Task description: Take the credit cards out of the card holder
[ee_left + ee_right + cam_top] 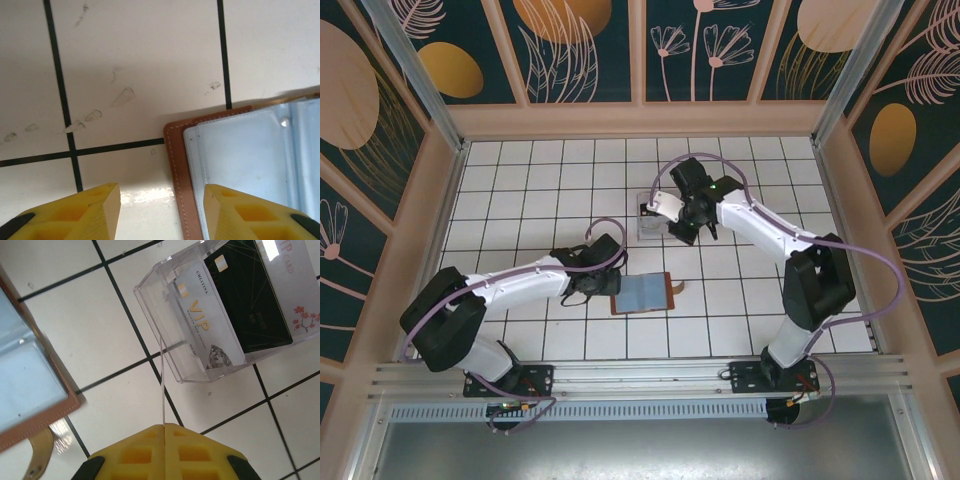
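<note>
The card holder (642,293) lies open on the tiled table, brown leather rim (179,165) around grey-blue pockets (245,160). My left gripper (162,210) is open just above its left edge; the brown rim lies between the yellow fingers (95,210), and the right one hangs over the lining. My right gripper (164,427) is shut on a thin credit card (161,385), seen edge-on, its far end at the clear acrylic stand (165,295). In the top view this gripper (672,215) hovers at the stand (648,222). Inside the stand are a white VIP card (205,325), a black card (250,305) and a pale flowered card (300,290).
The holder's brown strap tab (40,455) sticks out on its right side (677,287). A wooden frame (640,120) and patterned panels wall the table. The arm bases sit on a metal rail (640,375) at the near edge.
</note>
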`<action>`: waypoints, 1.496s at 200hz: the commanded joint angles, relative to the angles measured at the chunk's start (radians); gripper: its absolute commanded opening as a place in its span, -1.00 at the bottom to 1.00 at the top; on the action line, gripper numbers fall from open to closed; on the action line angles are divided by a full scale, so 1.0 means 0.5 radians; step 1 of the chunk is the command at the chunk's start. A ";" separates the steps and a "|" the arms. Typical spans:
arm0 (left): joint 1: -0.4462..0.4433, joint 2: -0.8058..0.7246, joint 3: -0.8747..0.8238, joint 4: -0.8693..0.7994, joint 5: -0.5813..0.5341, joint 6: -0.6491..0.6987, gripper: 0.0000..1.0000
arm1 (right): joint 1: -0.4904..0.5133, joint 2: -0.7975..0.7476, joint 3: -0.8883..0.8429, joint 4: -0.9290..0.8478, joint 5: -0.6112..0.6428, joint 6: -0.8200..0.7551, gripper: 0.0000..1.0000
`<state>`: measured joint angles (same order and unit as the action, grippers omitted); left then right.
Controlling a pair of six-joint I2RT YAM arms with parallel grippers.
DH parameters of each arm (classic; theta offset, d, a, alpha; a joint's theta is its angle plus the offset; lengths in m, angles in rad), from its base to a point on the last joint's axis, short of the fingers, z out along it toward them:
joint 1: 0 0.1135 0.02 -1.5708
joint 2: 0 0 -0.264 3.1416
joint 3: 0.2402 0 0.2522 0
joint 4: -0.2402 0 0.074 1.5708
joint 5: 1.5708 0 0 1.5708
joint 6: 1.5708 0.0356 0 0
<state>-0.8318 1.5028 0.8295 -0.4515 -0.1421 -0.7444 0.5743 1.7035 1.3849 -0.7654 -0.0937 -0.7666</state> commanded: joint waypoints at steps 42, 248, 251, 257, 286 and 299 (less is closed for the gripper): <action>0.010 -0.017 -0.041 -0.002 -0.126 0.006 0.00 | -0.025 0.150 0.314 -0.319 0.126 -0.606 -1.00; 0.024 -0.134 -0.048 0.024 -0.139 -0.090 0.08 | -0.145 1.115 1.850 -0.834 0.019 -1.073 -1.00; 0.023 -0.136 -0.048 0.023 -0.139 -0.091 0.09 | -0.145 1.124 1.864 -0.837 0.014 -1.073 -1.00; 0.022 -0.137 -0.051 0.023 -0.139 -0.095 0.09 | -0.145 1.147 1.890 -0.845 0.007 -1.075 -1.00; 0.025 -0.144 -0.060 0.011 -0.149 -0.108 0.15 | -0.136 1.214 1.937 -0.857 -0.015 -1.072 -1.00; 0.023 -0.150 -0.062 0.005 -0.157 -0.110 0.19 | -0.133 1.232 1.945 -0.856 -0.026 -1.066 -1.00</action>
<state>-0.8291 1.4414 0.8104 -0.4484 -0.1997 -0.7811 0.5049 2.2887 2.3173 -1.1465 -0.0799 -1.2819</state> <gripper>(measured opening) 0.577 0.054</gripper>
